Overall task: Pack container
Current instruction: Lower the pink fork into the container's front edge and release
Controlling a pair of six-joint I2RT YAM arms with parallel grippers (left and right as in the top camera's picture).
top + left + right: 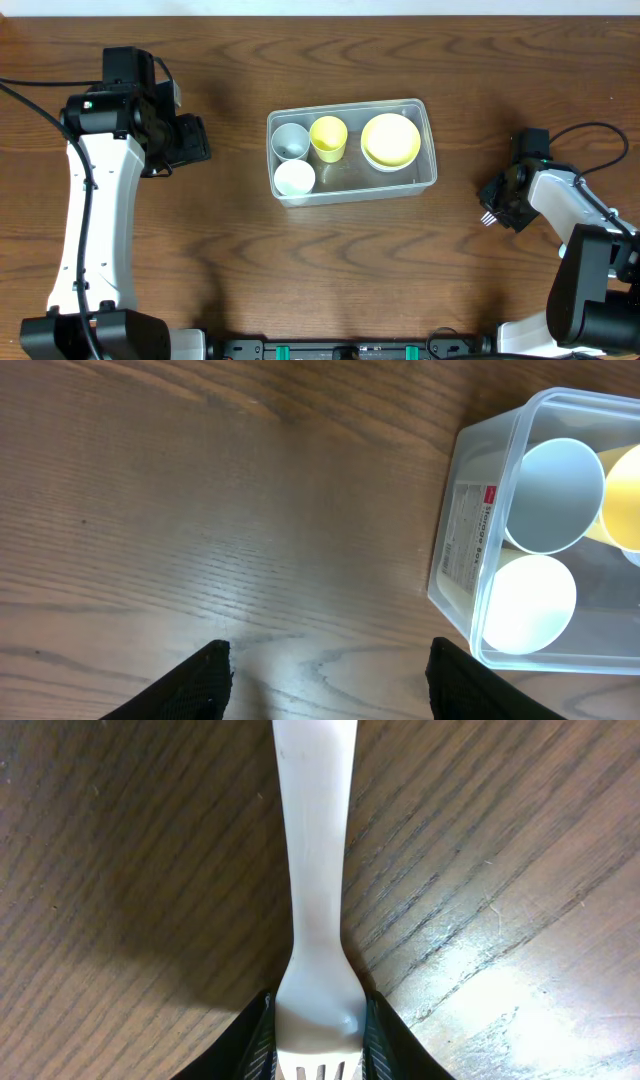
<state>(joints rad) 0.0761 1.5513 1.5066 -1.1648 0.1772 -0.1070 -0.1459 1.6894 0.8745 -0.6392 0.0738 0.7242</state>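
- Two arms stand at the brown wooden table [300,280], one on each side.
- On the left, the left pincer [190,140] is at about 9 o'clock from the container and well apart from it. In the left wrist view its fingers [205,680] are spread wide, with only bare table between them.
- In the middle of the table sits the container [352,197], clear plastic, with its long side running from 9 to 3 o'clock.
- At its 9 o'clock end, a grey cup [291,140] stands on the 12 o'clock side and a white cup [294,178] on the 6 o'clock side, just beside each other.
- Next comes a yellow cup [328,137], just beside the grey one.
- At the 3 o'clock end is a yellow bowl [390,140], with a white edge showing under it.
- On the right, the right pincer [492,207] is at about 4 o'clock from the container, apart from it. It pinches a white fork [318,870] by the head. In the right wrist view the handle points to 12 o'clock.
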